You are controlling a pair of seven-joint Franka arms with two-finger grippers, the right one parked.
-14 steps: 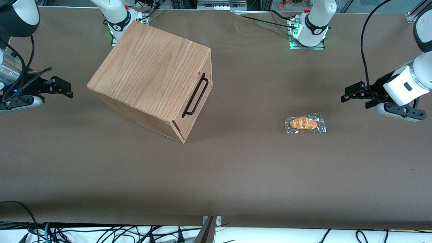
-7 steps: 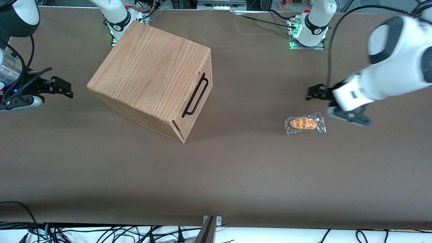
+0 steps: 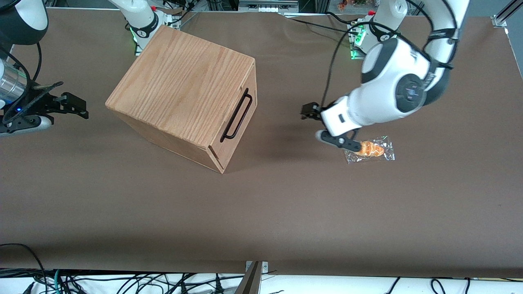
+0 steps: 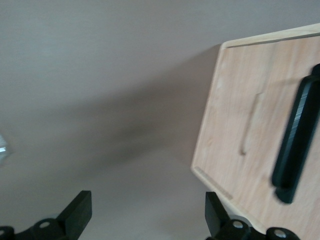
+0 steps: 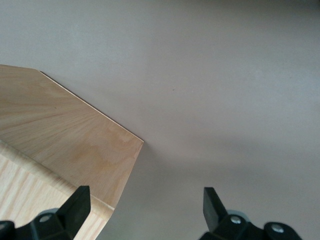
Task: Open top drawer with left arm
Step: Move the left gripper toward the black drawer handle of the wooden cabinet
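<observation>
High front overview; wrist views close, both sharing the box (image 3: 184,90).

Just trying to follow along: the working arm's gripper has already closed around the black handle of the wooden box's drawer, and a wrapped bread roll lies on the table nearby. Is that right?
Not quite. The gripper is open and has not reached the black handle; the front view shows bare table between them. The top drawer looks shut. The wrapped bread roll does lie on the table nearby.
</observation>
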